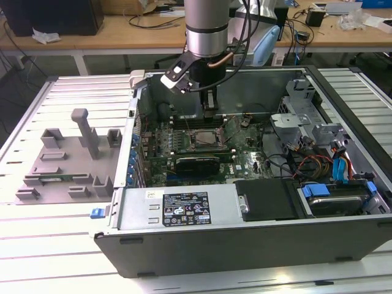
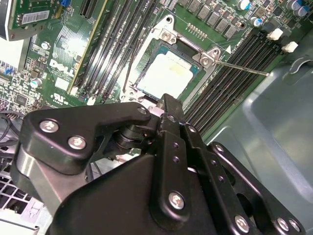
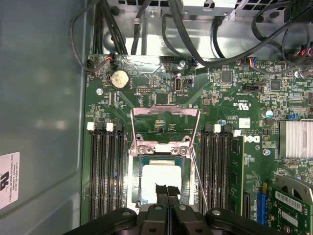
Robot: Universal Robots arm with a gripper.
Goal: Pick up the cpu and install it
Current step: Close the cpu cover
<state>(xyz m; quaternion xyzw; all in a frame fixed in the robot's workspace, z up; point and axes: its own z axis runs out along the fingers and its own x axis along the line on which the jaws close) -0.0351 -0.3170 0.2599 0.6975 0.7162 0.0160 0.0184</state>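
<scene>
An open computer case [image 1: 245, 242] lies on a slatted metal table [image 1: 37, 245], seen from above in the exterior view. Places here are given from the socket [image 1: 205, 138], the square metal-framed seat near the middle of the green motherboard [image 1: 248, 160].

Well apart from the socket, toward the exterior view's left and outside the case, a grey fixture [image 1: 64, 162] with upright holders sits on the table.

Directly above the socket, the arm [image 1: 208, 27] comes down from the top of the exterior view. Its black gripper [image 1: 210, 112] hangs just over the socket. In both wrist views the two fingers [image 3: 160, 193] are pressed together with nothing between them, and their tips are toward one edge of the socket.

The cpu [image 3: 156, 176] lies flat inside the socket, its silver top bright with glare. Whether the fingertips touch it cannot be told.

The metal load plate [image 3: 164, 111] is swung open at one edge of the socket. A thin lever [image 2: 242, 68] juts out from a corner of the socket. Dark memory slots [image 3: 105, 171] flank the socket on two sides.

In the exterior view, below the socket, a power supply [image 1: 184, 208] with a black label sits against the case wall. Toward the exterior view's right of the socket, a drive cage [image 1: 306, 122] stands above blue and orange cables [image 1: 343, 168].
</scene>
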